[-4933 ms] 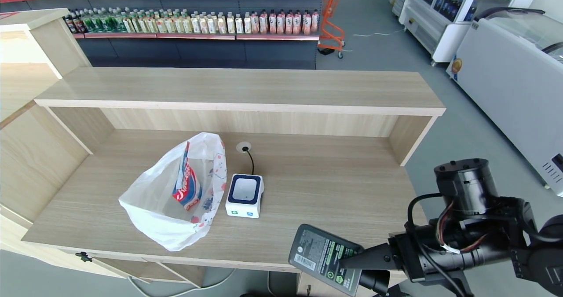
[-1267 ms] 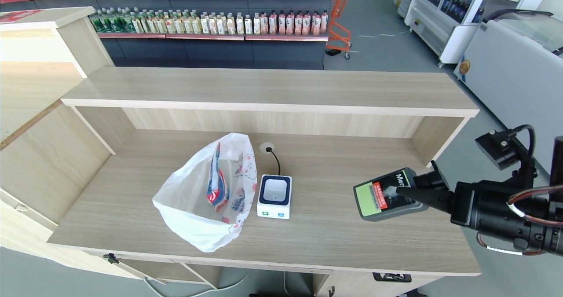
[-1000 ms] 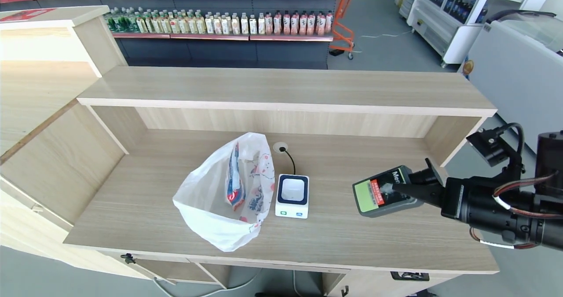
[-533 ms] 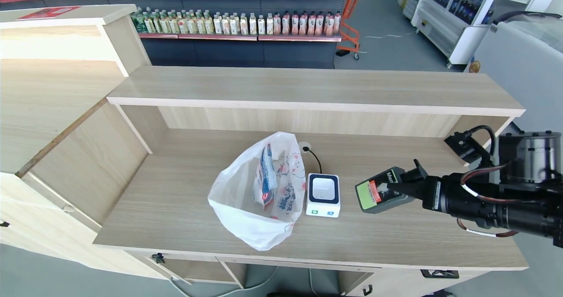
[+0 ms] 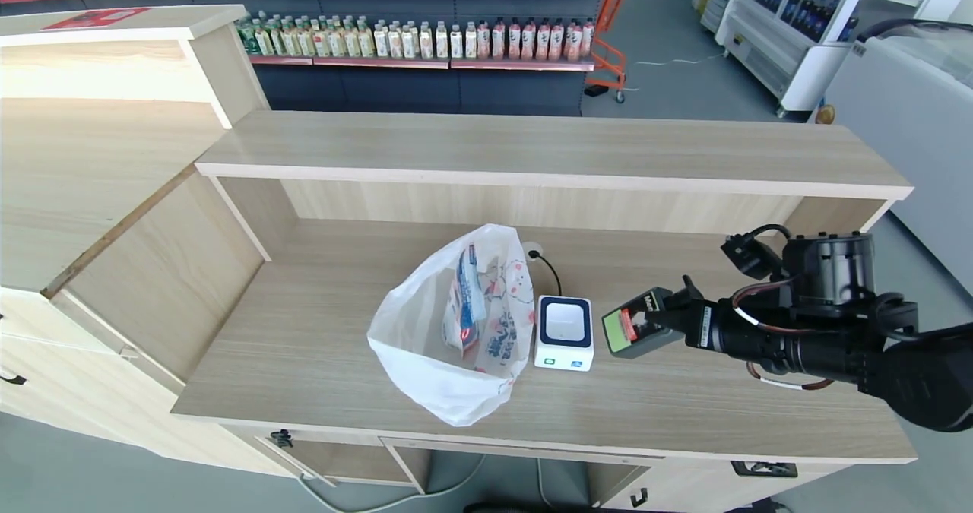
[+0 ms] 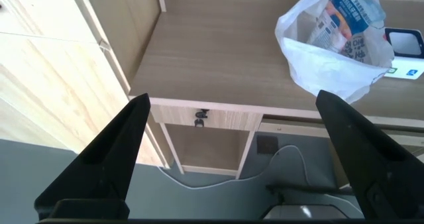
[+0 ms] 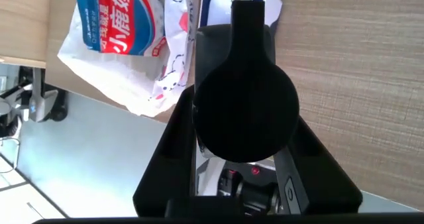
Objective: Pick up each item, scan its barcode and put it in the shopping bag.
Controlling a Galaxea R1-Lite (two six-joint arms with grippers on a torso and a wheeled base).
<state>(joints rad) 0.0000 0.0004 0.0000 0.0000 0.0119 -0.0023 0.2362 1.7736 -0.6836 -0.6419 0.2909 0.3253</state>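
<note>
Now, my right hand (image 5: 652, 323) is clamped on a dark grey pack (image 5: 625, 333), pinching it at one end, and its green and red labelled face shows in the head view. The pack hangs above the worktop (image 5: 684, 403), touching nothing below it, just to the right of the scanner (image 5: 563, 332). The scanner is a small white box with a dark-framed window facing up. It stands on the worktop, and a black cable (image 5: 549, 272) runs from behind it to a round hole farther back. Just beside the scanner's left side stands the bag (image 5: 426, 365), white plastic with a small printed pattern, its mouth open upward. A blue, white and red packet (image 5: 465, 311) stands upright inside it, on the side nearest the scanner. My left hand (image 6: 233, 97) is empty, fingers spread wide, held high before the worktop's front edge, left of the bag and well apart from it. Behind the worktop rises a higher ledge (image 5: 547, 144), and beyond that a shelf of bottles (image 5: 426, 42).
</note>
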